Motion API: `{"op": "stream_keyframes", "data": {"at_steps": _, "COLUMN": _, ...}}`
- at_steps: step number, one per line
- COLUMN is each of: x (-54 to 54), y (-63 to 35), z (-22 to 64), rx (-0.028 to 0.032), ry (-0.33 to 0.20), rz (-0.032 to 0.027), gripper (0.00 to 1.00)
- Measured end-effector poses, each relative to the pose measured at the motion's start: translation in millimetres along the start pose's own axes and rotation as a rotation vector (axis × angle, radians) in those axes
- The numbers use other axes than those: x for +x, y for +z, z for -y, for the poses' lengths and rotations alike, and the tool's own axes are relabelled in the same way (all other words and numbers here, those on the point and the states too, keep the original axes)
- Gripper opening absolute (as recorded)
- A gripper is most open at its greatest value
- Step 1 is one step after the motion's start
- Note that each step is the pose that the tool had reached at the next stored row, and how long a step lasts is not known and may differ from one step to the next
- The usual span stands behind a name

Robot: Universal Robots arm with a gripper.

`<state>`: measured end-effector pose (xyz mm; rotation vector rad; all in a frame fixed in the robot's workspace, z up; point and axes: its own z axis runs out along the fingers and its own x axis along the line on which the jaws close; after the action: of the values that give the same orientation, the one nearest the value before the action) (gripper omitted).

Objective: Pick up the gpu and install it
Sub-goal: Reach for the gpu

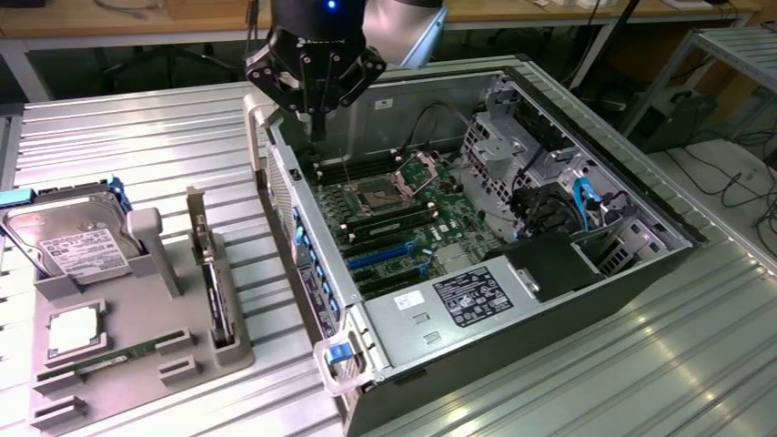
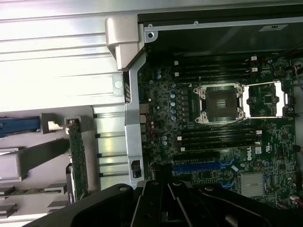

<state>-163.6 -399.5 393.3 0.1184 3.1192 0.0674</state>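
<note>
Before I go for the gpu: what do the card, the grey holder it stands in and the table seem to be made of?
The gpu: matte green circuit board, with a silvery bracket along one end that looks like bare metal. The holder: dull, even grey, probably plastic. The table: ribbed, bright and glaring, likely aluminium.

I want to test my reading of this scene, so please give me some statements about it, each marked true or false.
1. The gpu stands in the grey holder beside the computer case. True.
2. The pincer holds the gpu. False: it is shut and empty, above the case.
3. The case lies open, with the motherboard showing. True.
4. The hard drive sits inside the case. False: it rests in the holder.
</note>
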Motion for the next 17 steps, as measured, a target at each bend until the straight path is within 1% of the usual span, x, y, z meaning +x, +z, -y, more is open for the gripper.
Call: {"op": "stream_keyframes", "data": {"at_steps": 17, "x": 6.1, "y": -0.2, "z": 0.9, "rx": 0.0003, "ry": 0.0, "rz": -0.0033, "gripper": 0.11}}
